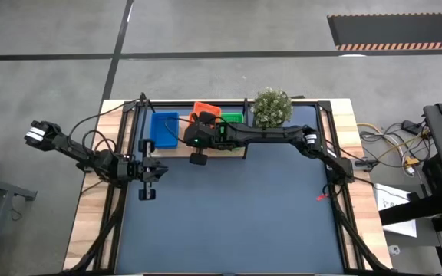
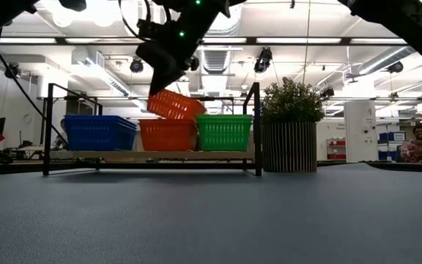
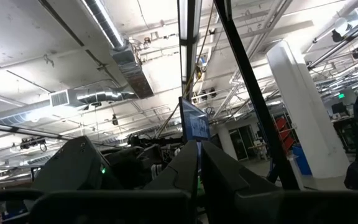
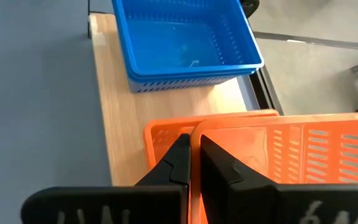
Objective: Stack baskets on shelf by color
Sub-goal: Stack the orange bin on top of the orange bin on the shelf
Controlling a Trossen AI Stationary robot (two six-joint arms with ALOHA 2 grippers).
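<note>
Now the right gripper [image 4: 194, 163] is closed on the rim of a red-orange plastic mesh basket [image 2: 176, 105] and holds it tilted just above a second red-orange mesh basket [image 2: 168, 134], which stands in the middle of the light wooden shelf with the thin black metal frame [image 2: 86, 155]. On this shelf a blue mesh basket [image 2: 99, 133] stands beside the middle basket on one side and a green mesh basket [image 2: 224, 133] on the other. The left gripper [image 1: 146, 184] waits in front of the shelf, away from it, fingers pressed together and holding nothing.
</note>
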